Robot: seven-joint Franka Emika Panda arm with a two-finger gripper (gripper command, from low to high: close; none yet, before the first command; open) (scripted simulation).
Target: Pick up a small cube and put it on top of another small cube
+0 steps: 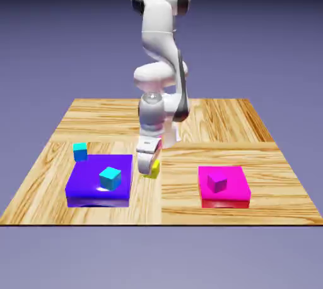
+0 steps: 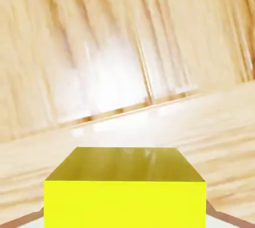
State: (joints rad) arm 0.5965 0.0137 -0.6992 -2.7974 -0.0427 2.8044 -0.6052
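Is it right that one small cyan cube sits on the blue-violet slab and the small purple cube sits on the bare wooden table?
Not quite: in the exterior view the small purple cube sits on the flat magenta slab. The rest holds.

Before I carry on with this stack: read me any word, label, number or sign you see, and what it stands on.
None. No lettering shows on the yellow cube, cyan cubes, purple cube, slabs or table.
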